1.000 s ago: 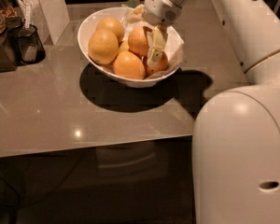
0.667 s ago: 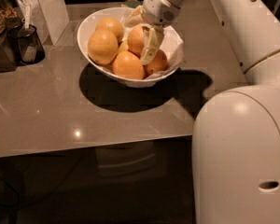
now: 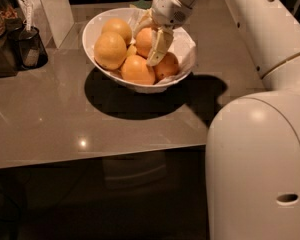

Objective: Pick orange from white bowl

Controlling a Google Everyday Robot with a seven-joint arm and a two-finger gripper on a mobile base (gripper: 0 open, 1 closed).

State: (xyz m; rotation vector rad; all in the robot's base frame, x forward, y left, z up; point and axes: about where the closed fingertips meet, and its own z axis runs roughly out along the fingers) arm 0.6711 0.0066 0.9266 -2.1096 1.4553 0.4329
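Observation:
The white bowl stands on the grey table, lined with crumpled white paper and holding several round fruits. My gripper reaches down into the bowl's right half from above. Its pale fingers lie against both sides of one deep orange in the bowl's middle, which still rests among the others. Two more oranges lie at the front of the bowl. Paler yellow-orange fruits lie at its left and back.
A dark cup with a utensil and a dark container stand at the table's left, next to a white box. My white arm and body fill the right side. The table's front edge runs across below the bowl.
The near finger has moved left across the bowl and now lies against the middle orange. The fruits and bowl have not moved.

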